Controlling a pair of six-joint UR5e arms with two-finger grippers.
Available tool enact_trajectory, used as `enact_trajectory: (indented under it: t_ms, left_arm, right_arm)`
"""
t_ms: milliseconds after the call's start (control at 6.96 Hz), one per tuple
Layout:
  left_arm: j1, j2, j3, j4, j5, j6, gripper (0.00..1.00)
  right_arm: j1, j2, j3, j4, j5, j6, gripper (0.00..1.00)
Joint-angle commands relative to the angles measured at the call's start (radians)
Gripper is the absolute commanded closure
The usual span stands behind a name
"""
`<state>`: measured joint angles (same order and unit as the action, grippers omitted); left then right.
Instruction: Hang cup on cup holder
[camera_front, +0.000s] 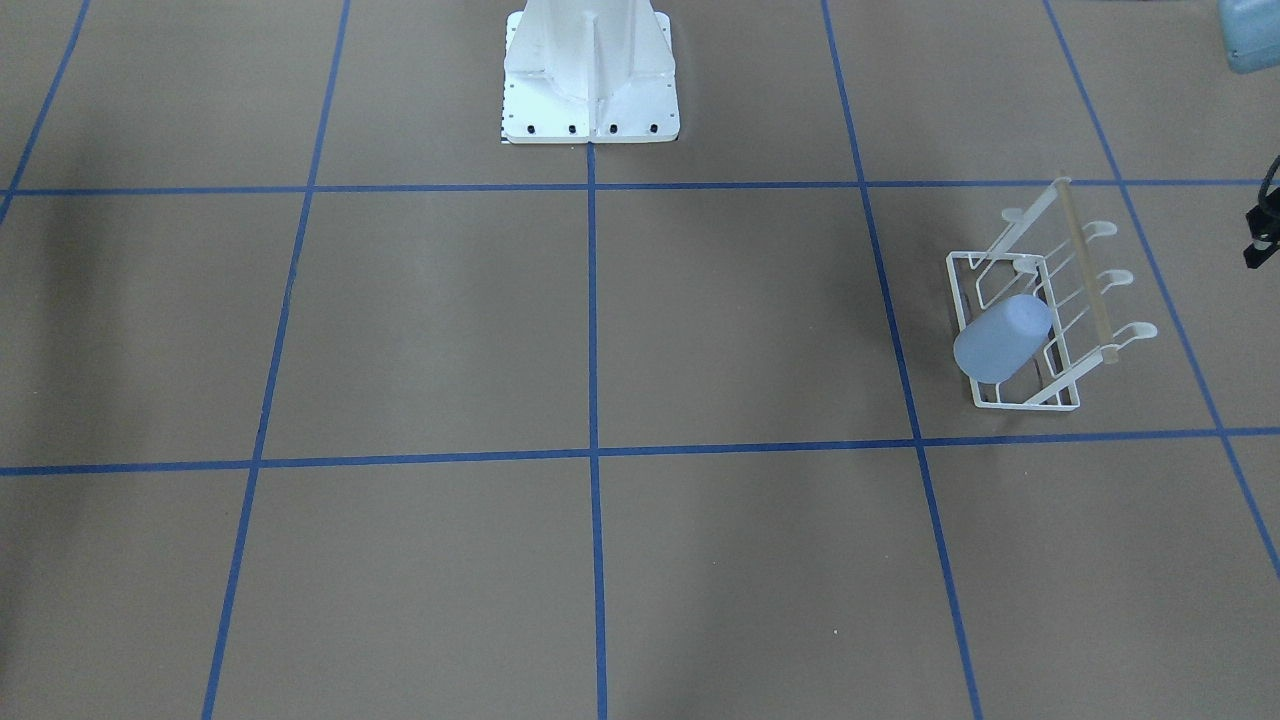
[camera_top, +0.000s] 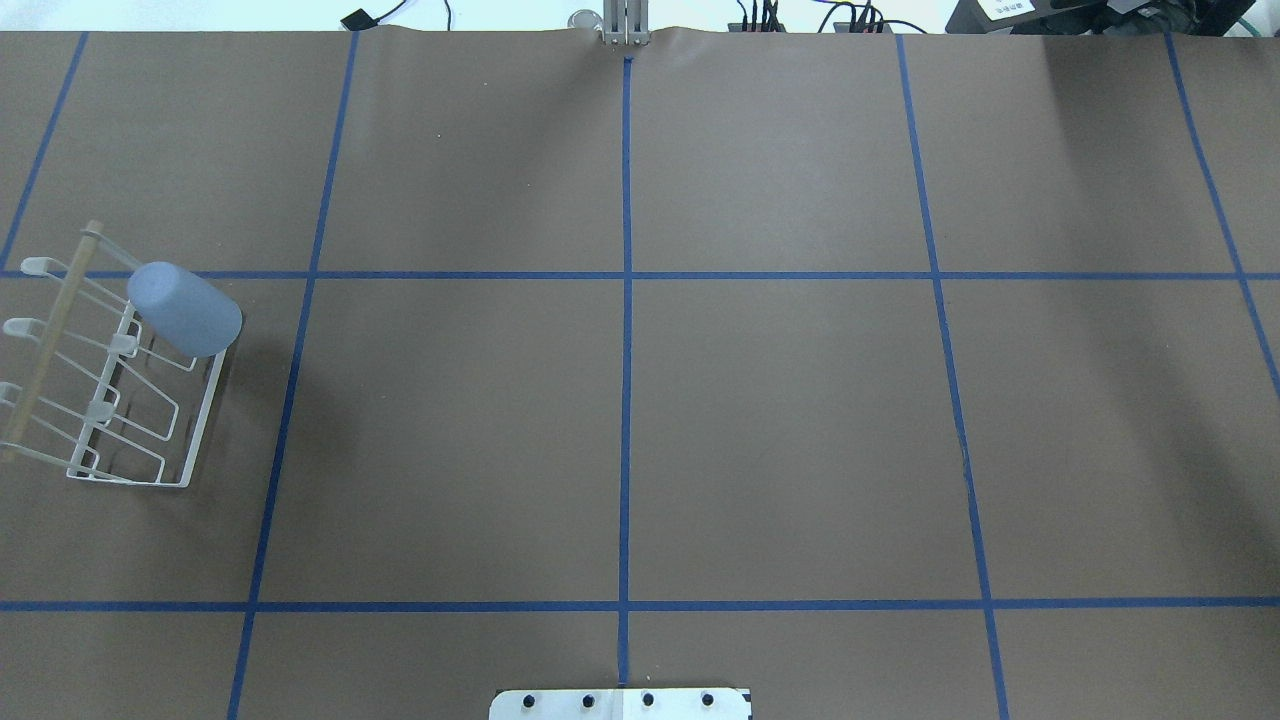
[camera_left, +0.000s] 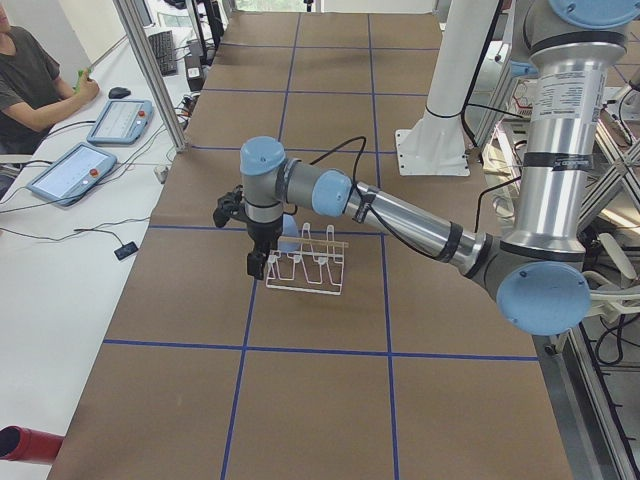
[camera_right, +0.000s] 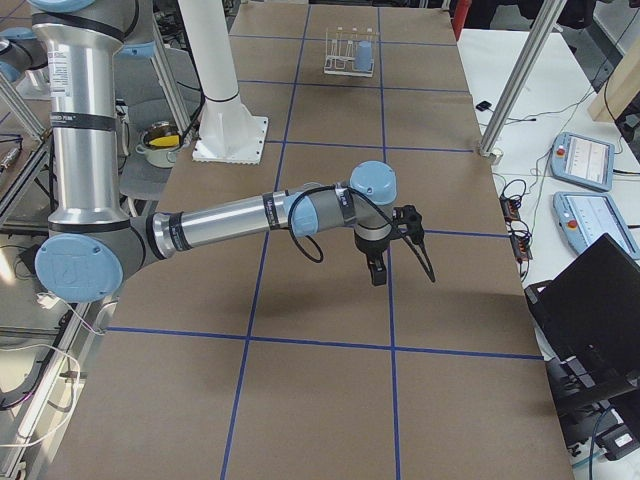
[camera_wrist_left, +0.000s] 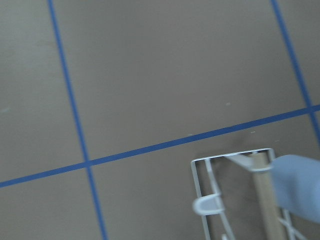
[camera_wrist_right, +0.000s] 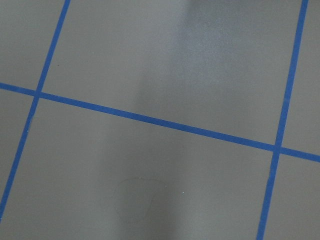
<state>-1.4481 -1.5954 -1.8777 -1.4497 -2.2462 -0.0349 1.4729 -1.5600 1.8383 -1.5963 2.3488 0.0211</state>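
The left gripper (camera_left: 257, 266) hung high above the table, off to one side of the white wire cup holder with a pale wooden top bar (camera_top: 51, 340). I could not tell whether it was open. The light-blue plastic tumbler cup (camera_top: 185, 308) sat tilted, upside down, over an end prong. The right gripper (camera_right: 378, 272) was well apart, and its state was also unclear.

- Cup (camera_top: 185, 309): plain light blue, matte.
- Cup holder (camera_top: 100, 408): white wire — pale wood top bar.
- Table (camera_top: 780, 420): brown, gridded with blue tape lines (large squares).
- Left arm (camera_left: 400, 212): silver, light-blue joint caps.
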Motion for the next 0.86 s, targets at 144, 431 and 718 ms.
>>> enact_trajectory:
  t_ms: [144, 431, 718]
  left_arm:
    - [-0.101, 0.106, 0.089, -0.099, -0.098, 0.066, 0.02]
    - [-0.104, 0.126, 0.082, -0.147, -0.102, 0.052, 0.02]
    - [-0.138, 0.115, 0.084, -0.152, -0.108, 0.053, 0.02]
  right_arm:
    - [0.032, 0.012, 0.004, -0.105, -0.048, -0.096, 0.00]
    - [0.032, -0.014, 0.002, -0.110, -0.049, -0.098, 0.00]
    - [0.030, -0.019, 0.012, -0.110, -0.040, -0.096, 0.00]
